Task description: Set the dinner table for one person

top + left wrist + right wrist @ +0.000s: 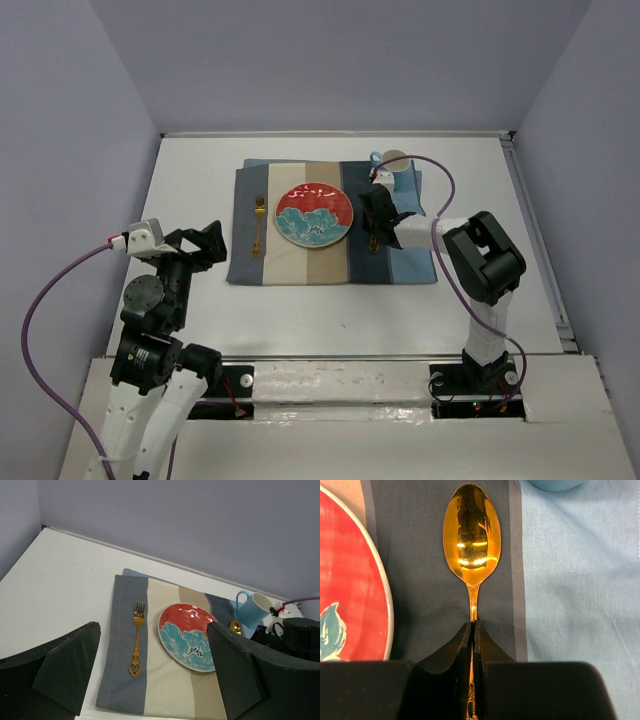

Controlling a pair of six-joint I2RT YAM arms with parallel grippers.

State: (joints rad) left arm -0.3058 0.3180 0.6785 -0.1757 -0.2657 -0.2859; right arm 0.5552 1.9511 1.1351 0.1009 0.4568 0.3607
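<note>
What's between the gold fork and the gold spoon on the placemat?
The red-and-teal plate, on the placemat between fork and spoon; clearest in the left wrist view.

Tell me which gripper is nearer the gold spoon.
Right. The right gripper holds the gold spoon by its handle on the placemat, right of the plate. The left gripper hangs open over the dinner table left of the placemat, fork and plate between.

The top camera looks down from behind me over the whole dinner table (pixel 190 190). My left wrist camera views the placemat (pixel 122 645) obliquely from well back; my right hangs close above the spoon (pixel 471 530). All share the plate (pixel 313 214).
</note>
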